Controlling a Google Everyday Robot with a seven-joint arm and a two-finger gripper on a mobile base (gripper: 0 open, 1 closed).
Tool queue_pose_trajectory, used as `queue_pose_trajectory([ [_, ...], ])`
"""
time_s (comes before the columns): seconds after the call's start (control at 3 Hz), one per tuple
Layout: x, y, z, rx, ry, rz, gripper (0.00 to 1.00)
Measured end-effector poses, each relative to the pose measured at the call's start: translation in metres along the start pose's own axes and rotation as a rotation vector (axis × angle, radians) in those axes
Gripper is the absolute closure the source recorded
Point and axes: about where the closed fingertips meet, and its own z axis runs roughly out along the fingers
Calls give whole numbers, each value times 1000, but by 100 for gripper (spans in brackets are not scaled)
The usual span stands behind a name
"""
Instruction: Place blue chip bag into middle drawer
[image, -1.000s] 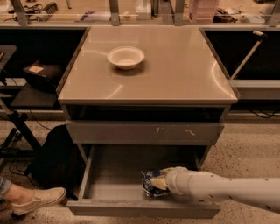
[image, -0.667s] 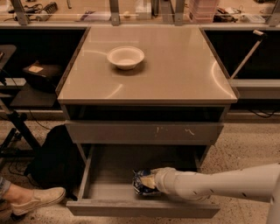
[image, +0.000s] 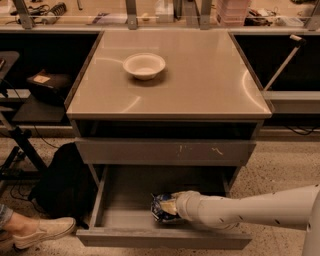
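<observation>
The blue chip bag (image: 160, 207), crinkled dark-blue foil with white print, is inside the open middle drawer (image: 125, 202), low over the grey floor near the front panel. My gripper (image: 173, 206) reaches in from the right on a white arm (image: 250, 210). It is opening at the bag's right end. The bag and my wrist hide most of the fingers.
A closed grey drawer front with pale scratch marks (image: 165, 151) sits just above the open drawer. A white bowl (image: 144, 65) stands on the cabinet top (image: 210, 85). A black bag (image: 60, 185) and a person's shoe (image: 42, 231) are on the floor at the left.
My gripper has moved left along the drawer with the blue chip bag in it, from right of centre to about the middle.
</observation>
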Motion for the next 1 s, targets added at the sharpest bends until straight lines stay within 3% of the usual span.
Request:
queue_pose_trajectory([
  [1.0,0,0,0,0,0,0,12],
])
